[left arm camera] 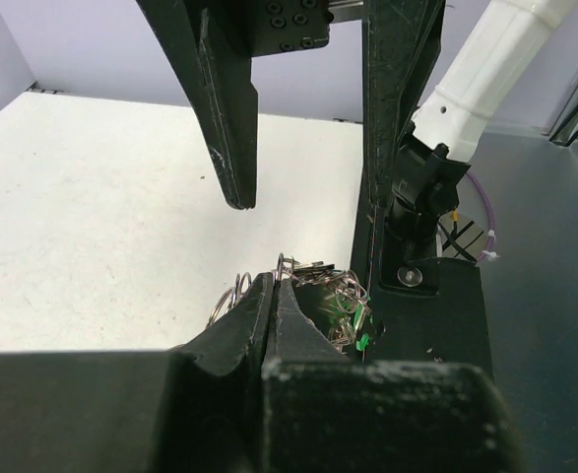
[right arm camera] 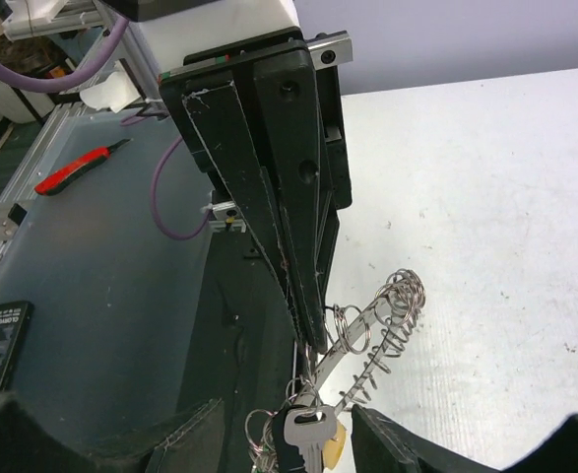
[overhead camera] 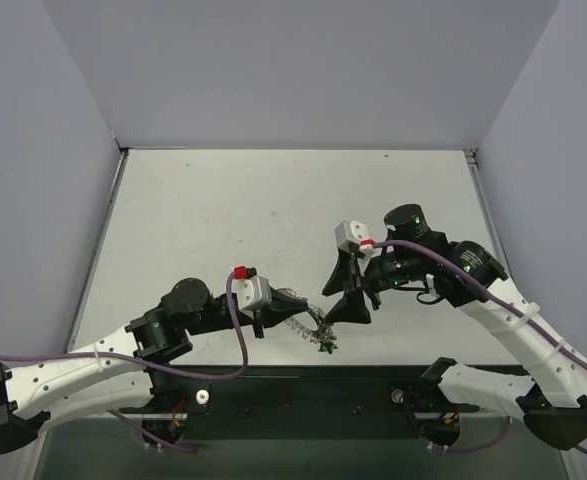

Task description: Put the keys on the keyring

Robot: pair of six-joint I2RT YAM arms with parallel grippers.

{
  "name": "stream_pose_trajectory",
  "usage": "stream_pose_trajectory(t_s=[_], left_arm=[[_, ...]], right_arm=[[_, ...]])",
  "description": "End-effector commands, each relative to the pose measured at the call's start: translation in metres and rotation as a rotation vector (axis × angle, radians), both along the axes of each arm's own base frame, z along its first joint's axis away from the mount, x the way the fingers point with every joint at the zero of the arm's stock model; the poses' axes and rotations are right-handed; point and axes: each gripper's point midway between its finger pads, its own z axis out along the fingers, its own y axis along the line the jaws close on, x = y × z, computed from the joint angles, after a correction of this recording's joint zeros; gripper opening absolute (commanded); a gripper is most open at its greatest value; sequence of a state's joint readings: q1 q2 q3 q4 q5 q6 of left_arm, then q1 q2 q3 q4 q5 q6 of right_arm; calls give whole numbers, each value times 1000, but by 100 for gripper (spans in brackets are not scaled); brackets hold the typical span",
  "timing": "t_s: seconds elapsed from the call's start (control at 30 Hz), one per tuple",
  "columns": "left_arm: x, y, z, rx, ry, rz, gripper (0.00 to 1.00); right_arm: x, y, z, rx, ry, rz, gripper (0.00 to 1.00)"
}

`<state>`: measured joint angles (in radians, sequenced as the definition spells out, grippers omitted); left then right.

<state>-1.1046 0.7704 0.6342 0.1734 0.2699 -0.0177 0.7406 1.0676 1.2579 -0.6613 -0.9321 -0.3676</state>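
We saw a white table (overhead camera: 223, 220), walled in grey on three sides, with two arms meeting over its near edge, where the white top gave way to a dark base plate (overhead camera: 303, 395). The left arm (overhead camera: 83, 375) reached in low from the left. The right arm (overhead camera: 518, 325) bent over from the right, its wrist aimed down and to the left.

The right gripper (right arm camera: 287, 412) stood open, its two fingers well apart and holding nothing, with the bunch of metal hanging between them. The left gripper (right arm camera: 313, 340) was pinched fully closed, its fingertips meeting on the wire of the keyring (right arm camera: 392, 320).

That ring, a coiled silvery band, sat tilted just beside the left fingertips, over the white top near the dark plate. We could not tell whether it touched the surface.

The keys (right arm camera: 306, 431) clustered at the band's lower end, among small wire loops. A silver one and a yellow head showed from the right wrist, and a green head showed from above. How each key was attached to the band was too tangled for us to make out.
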Motion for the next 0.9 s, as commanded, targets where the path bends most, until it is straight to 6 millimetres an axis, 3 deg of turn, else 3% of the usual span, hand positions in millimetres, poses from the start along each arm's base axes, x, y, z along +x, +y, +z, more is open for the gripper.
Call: stream_pose_trajectory(t_s=[0.0,0.23,0.47,0.87], left_arm=[[-7,-2,44,-149,-53,-35,0],[-7,-4,44,-156,-47,-39,0],[-6,-5,43,-153,-46,-37,0],[-5,-3,45,-158,-49,-30,0]], right_arm=[[2,12,8,69,-24,20,54],[7,21,6,81,-19,-15,47],[6,26,6,88,2,-6,31],[1,24,-2,72,22,4,25]])
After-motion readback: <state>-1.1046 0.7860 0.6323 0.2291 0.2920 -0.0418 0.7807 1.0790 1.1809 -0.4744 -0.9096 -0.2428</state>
